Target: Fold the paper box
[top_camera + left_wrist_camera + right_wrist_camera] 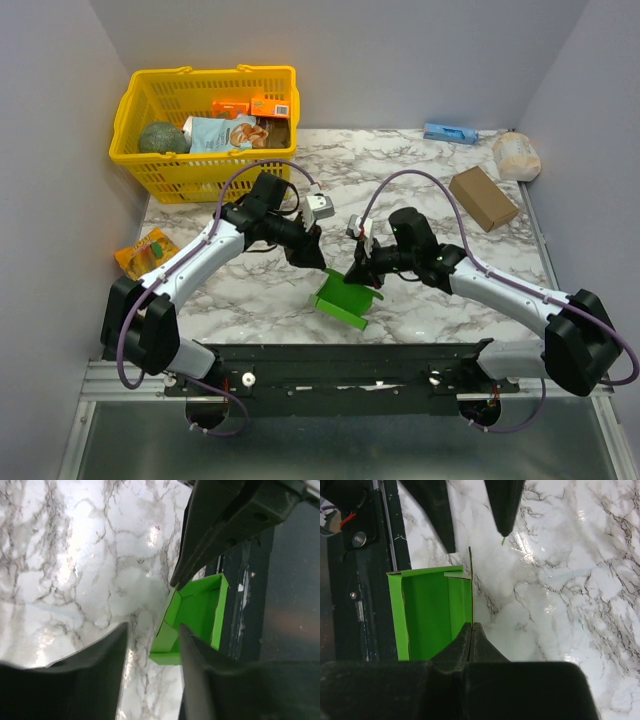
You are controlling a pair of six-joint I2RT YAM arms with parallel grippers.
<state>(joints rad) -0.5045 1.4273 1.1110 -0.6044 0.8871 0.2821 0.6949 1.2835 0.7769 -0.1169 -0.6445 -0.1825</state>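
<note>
The paper box (344,298) is bright green card, half formed into an open tray, held up above the table near its front edge between both arms. In the right wrist view my right gripper (471,625) is shut on the thin upright side wall of the paper box (430,612). My left gripper (153,626) is open just past the box's other end, and a corner flap of the paper box (199,607) shows between its spread fingers without touching them. From above, the left gripper (320,262) and right gripper (362,274) point toward each other over the box.
A yellow basket (205,125) of groceries stands at the back left. An orange packet (147,252) lies by the left arm. A brown cardboard box (483,197), a white roll (516,155) and a blue item (450,132) sit at the back right. A black rail (350,360) borders the near edge.
</note>
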